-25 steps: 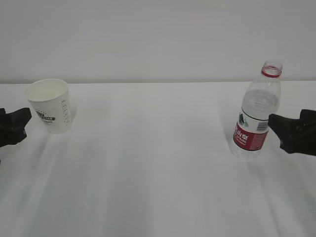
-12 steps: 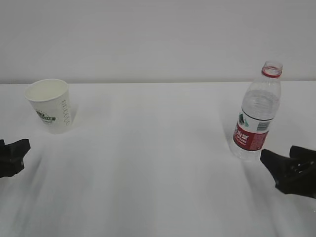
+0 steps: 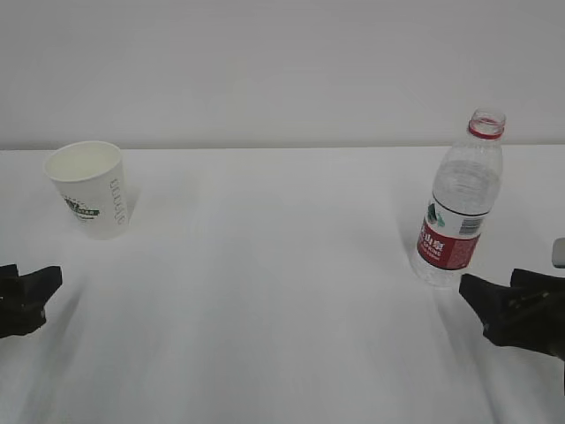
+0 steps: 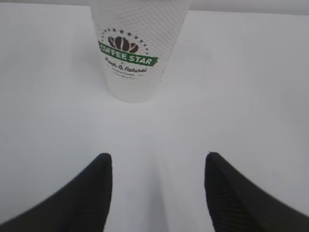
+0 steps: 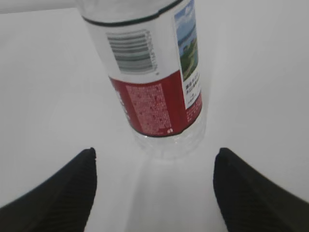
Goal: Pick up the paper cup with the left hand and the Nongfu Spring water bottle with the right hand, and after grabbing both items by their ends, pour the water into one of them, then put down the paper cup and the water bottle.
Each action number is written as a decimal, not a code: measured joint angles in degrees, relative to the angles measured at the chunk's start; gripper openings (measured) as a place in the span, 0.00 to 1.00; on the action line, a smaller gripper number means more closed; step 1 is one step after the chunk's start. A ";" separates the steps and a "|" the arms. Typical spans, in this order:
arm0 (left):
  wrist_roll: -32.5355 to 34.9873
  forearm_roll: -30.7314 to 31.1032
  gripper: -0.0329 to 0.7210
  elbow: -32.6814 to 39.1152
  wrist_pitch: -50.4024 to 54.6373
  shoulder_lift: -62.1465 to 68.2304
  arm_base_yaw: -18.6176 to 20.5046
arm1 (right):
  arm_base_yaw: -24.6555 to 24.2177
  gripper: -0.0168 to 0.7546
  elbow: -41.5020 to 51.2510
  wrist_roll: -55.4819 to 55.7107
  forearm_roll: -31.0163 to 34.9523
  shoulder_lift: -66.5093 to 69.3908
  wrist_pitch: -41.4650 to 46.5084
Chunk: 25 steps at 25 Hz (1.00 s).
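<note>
The cup (image 3: pixel 89 188) and bottle (image 3: pixel 460 201) stand upright on the table (image 3: pixel 282 291). The left pincer (image 4: pixel 157 186) is spread, short of the cup. The right pincer (image 5: pixel 154 186), also spread, sits near the bottle, holding nothing.

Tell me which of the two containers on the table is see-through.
The bottle, standing on the right: clear ribbed plastic with a red-and-white label and an uncapped neck. The cup on the left is opaque white paper with a green logo, and shorter.

wall (image 3: pixel 282 71): plain pale grey-white, unmarked | table (image 3: pixel 282 291): white, smooth, spans the whole width, back edge meets wall in a straight horizontal line | light: soft, even, faint grey shadows on tabletop | windows, floor: not visible
</note>
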 joint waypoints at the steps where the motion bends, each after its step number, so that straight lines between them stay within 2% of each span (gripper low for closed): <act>1: 0.00 0.48 0.63 0.00 0.00 0.00 0.00 | 0.00 0.76 -0.58 0.00 0.28 0.10 0.00; 5: 0.00 2.93 0.63 0.13 -0.13 0.00 0.00 | 0.00 0.77 -3.28 0.00 0.84 0.47 -0.24; 12: 0.00 3.83 0.63 0.13 -0.26 0.00 0.00 | 0.00 0.87 -8.79 -0.11 0.84 5.91 -0.38; 25: 0.00 3.95 0.63 0.13 -0.39 0.00 0.00 | 0.00 0.88 -14.73 -0.11 -3.05 8.69 -0.38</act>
